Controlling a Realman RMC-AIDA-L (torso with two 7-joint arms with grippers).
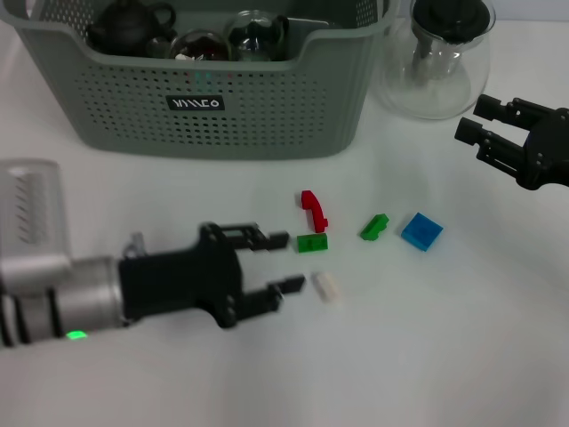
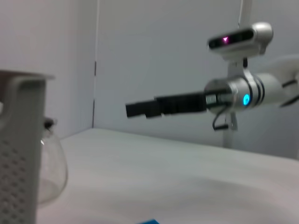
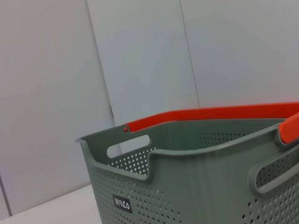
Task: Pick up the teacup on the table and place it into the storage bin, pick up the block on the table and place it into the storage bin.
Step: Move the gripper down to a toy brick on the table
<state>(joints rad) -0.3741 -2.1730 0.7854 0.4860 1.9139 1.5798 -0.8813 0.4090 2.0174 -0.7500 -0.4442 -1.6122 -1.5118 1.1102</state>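
Observation:
The grey-green storage bin [image 1: 267,107] stands at the back of the table and shows close up in the right wrist view [image 3: 187,182]. No teacup shows on the table. Several small blocks lie in the middle: red [image 1: 312,210], green [image 1: 312,242], white [image 1: 328,286], a second green [image 1: 374,228] and blue [image 1: 421,231]. My left gripper [image 1: 286,262] hovers low and open, its fingertips just short of the first green block and the white block, holding nothing. My right gripper [image 1: 477,121] hangs open and empty at the right, near the carafe, and appears far off in the left wrist view [image 2: 135,109].
A clear glass carafe with a black lid [image 1: 437,58] stands right of the bin. Inside the bin are a black teapot [image 1: 129,27] and two round glass pieces [image 1: 256,36]. An orange strip [image 3: 210,114] shows behind the bin's rim.

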